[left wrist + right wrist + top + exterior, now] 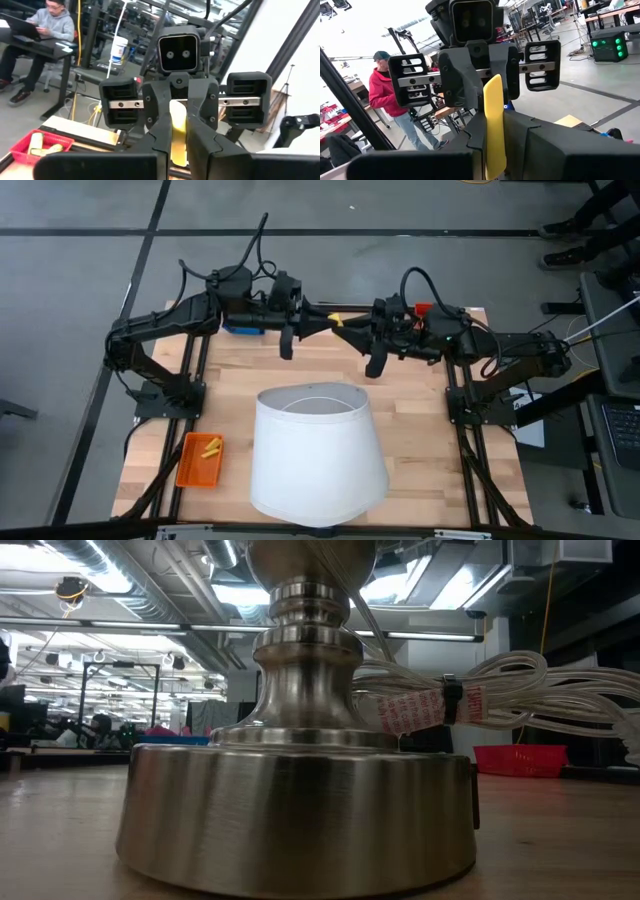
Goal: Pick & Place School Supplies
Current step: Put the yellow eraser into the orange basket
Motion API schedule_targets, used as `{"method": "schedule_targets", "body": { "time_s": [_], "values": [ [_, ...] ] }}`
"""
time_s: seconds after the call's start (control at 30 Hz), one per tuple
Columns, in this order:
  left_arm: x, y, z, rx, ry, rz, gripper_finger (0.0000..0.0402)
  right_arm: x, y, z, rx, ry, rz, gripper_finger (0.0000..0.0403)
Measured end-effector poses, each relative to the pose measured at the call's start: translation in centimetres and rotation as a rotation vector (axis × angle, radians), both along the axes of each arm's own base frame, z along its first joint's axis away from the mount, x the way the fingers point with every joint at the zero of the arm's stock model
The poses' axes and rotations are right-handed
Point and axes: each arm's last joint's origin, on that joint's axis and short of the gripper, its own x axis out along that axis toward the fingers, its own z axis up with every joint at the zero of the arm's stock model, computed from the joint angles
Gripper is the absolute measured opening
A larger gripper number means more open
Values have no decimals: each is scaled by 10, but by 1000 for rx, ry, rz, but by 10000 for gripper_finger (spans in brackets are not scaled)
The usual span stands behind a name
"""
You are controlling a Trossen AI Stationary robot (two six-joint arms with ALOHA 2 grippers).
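A yellow stick-like piece [338,320] hangs between my two grippers above the far middle of the table. My left gripper [330,320] reaches in from the left and my right gripper [350,326] from the right, tip to tip. Both are shut on the piece. In the left wrist view the piece [178,132] stands between dark fingers; in the right wrist view the piece [494,125] rises in front of the other gripper. More yellow pieces [210,446] lie in the orange tray [190,472]. No scissor-like tool shows. My left gripper pinches one end of the yellow piece [493,87] between its two fingers, coming level from the table's left. The piece is clear of the table. My right gripper pinches the other end of the piece [178,112] between its two fingers, coming level from the table's right. The piece spans the short gap between the two grippers.
A large white lampshade [318,450] stands at the near middle; its metal lamp base [300,810] and a bundled white cord [500,700] fill the low view. A blue tray [243,328] lies under the left arm, and a red tray [424,309] under the right arm. People are beyond the table.
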Motion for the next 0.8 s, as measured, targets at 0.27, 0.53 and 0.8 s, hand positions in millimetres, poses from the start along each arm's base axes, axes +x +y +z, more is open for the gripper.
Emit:
{"method": "schedule_targets", "body": {
  "time_s": [0.27, 0.53, 0.8],
  "values": [
    [-1, 0, 3, 3, -24, -2, 26, 0, 0, 2, 2, -19, 3, 78],
    [-4, 1, 6, 31, -43, 59, 26, 0, -3, 1, 36, -22, -72, 257],
    [-27, 5, 12, 109, 2, 293, 26, -1, -6, 3, 44, -30, -73, 285]
  ]
}}
